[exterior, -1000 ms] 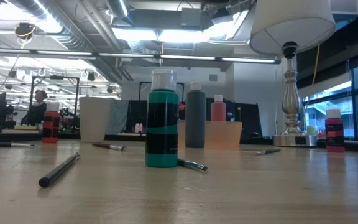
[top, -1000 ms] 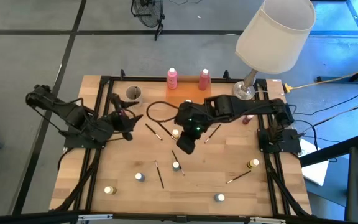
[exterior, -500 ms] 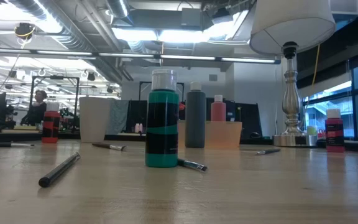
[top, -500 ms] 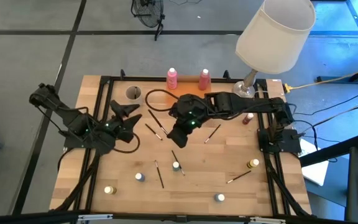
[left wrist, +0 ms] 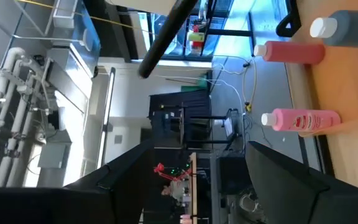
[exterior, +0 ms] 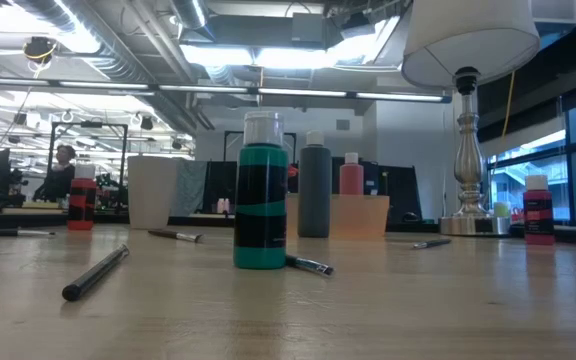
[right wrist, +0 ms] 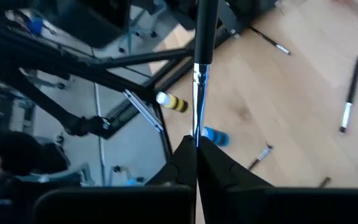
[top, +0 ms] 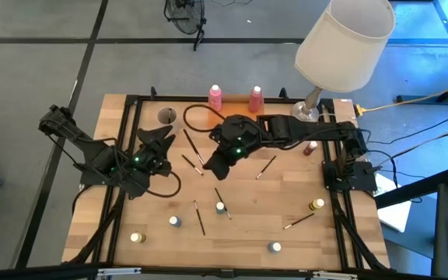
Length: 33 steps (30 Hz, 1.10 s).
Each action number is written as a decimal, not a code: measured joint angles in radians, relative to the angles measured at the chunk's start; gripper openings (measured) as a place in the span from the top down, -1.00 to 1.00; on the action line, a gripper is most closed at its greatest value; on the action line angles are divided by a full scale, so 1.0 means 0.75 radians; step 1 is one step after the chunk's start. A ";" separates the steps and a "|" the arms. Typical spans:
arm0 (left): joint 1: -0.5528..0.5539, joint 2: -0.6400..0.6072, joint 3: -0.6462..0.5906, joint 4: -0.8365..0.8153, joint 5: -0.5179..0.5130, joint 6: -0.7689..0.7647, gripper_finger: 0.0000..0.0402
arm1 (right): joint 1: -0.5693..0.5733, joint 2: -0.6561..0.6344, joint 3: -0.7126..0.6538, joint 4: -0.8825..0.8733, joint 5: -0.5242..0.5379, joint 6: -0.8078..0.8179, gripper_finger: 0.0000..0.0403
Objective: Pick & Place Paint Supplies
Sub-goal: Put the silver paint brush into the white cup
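moved: right pincer [top: 213,161] shifted farther and left, brush [right wrist: 199,74] carried along
right pincer: clamped on brush
left pincer [top: 155,137]: fingers apart, empty, left side of table [top: 286,198]

Three tall bottles stood at the back of the surface [top: 341,249]: two pink bottles [top: 215,96] and a grey bottle [left wrist: 347,28]. At least seven small white-lidded pots were scattered about, among them two yellow pots [top: 137,237] and a red pot [top: 311,146]. At least six brushes [top: 299,222], one cup [top: 166,117] and one lamp [top: 345,43] completed the count.
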 joint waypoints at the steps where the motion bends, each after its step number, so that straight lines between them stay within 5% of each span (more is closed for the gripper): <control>1: 0.000 0.001 0.000 0.000 0.000 0.000 -0.25 | -0.004 0.000 0.000 0.008 0.000 0.012 1.00; 11: -0.040 0.009 0.000 0.380 0.188 0.239 -0.25 | -0.045 0.001 0.000 -0.052 0.019 0.098 1.00; 18: -0.037 -0.006 0.000 0.399 0.198 0.268 -0.25 | -0.070 0.001 -0.001 -0.063 -0.006 0.131 1.00; 33: 0.084 -0.004 0.000 0.541 0.472 0.477 -0.25 | -0.067 0.001 -0.001 0.010 -0.106 0.243 1.00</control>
